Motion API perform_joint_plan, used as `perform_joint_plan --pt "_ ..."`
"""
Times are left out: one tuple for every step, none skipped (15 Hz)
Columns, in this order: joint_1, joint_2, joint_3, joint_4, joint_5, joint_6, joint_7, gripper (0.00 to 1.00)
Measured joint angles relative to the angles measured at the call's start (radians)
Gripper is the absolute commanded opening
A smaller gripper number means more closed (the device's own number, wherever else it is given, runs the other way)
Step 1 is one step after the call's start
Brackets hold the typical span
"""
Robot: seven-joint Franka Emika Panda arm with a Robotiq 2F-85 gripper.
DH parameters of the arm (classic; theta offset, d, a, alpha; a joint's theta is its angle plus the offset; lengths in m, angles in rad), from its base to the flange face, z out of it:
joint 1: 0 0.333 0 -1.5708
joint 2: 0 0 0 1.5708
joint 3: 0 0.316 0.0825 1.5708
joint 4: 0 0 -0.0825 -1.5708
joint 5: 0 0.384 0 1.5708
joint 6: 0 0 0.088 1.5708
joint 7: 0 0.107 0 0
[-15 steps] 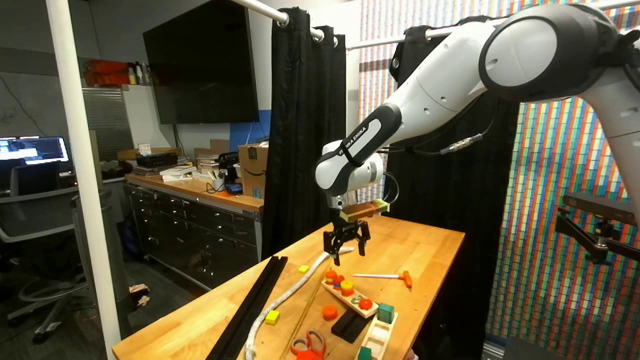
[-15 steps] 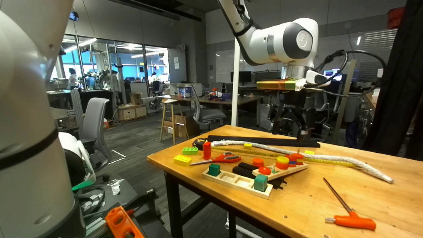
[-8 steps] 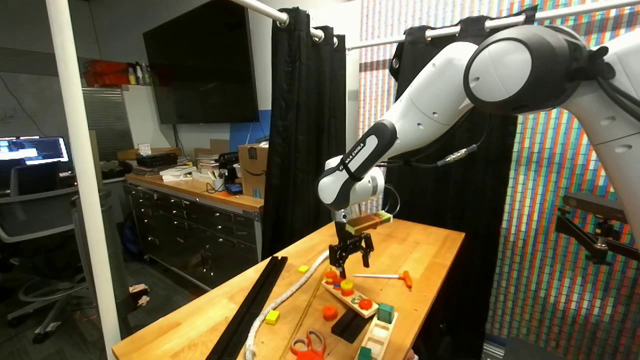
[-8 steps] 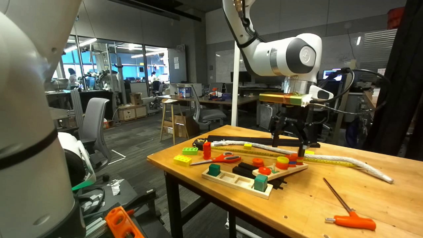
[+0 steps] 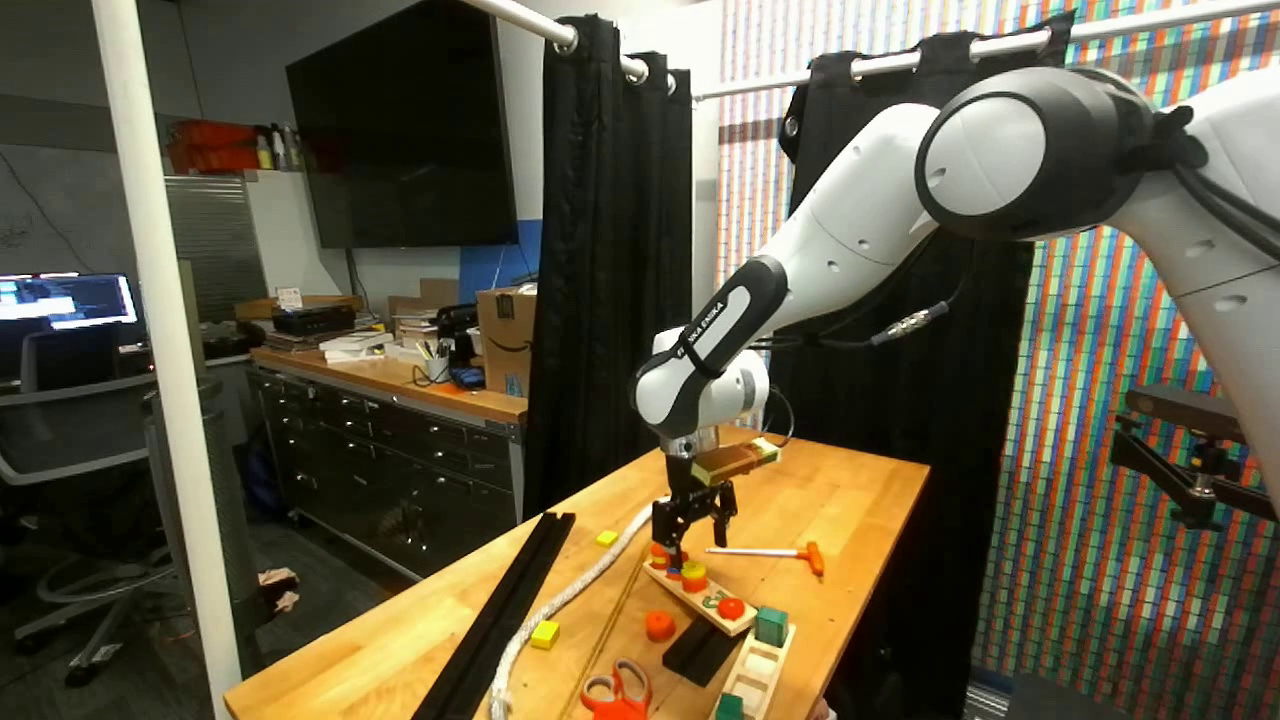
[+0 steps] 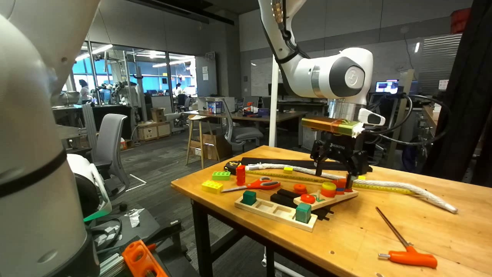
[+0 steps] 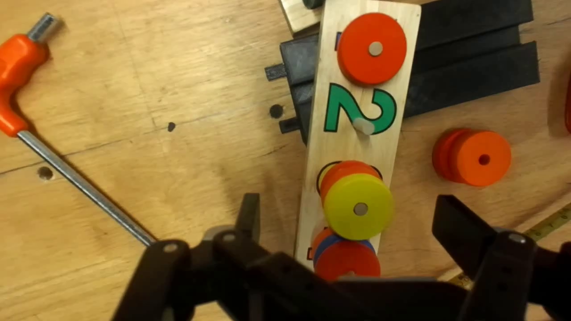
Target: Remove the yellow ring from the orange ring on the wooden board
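Currently, flat round yellow ring (image 7: 349,205): top layer of a stack on the narrow, pale wooden peg board (image 7: 348,149), the end of a peg (image 7: 361,209) showing through its hole.
Round orange ring (image 7: 341,173): directly beneath the yellow one in both exterior views.
Jaws: spread wide, pinching nothing; seen from the wrist, they stand either side of the yellow ring, though I cannot tell how their tips compare with it in height.
Jaws' step: lining up for the grasp, I judge.
Good grasp: centre the gap on the peg, stop level with the yellow layer alone so the orange ring is not squeezed too, grip gently, then draw straight up the peg without tilting.
Crowded neighbour: a stack of red, blue and orange discs (image 7: 348,263) stands just beside, and a lowered jaw could knock it.
Ring's facing: flat, face up; round, so no long axis across its face; its hole runs upright along the peg.
Board's long axis: roughly square to the line between the jaws.
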Motion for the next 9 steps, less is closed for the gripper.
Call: perform_joint_plan --pt "-0.004 0.002 0.006 -0.001 0.014 0.001 -0.014 1.0" --pt "-0.007 0.003 0.012 -0.003 0.03 0.001 -0.03 1.0" --pt "-0.011 0.004 0.017 -0.006 0.043 0.001 -0.045 1.0" --pt "-0.013 0.004 0.022 -0.01 0.051 0.001 -0.057 1.0" --pt "-0.014 0.004 0.025 -0.014 0.059 0.001 -0.067 1.0" --pt "-0.014 0.004 0.027 -0.019 0.063 0.002 -0.073 1.0" --pt "-0.014 0.004 0.027 -0.022 0.066 0.002 -0.076 1.0" --pt "-0.014 0.004 0.028 -0.025 0.066 0.002 -0.079 1.0" --pt "-0.014 0.004 0.028 -0.025 0.066 0.002 -0.079 1.0"
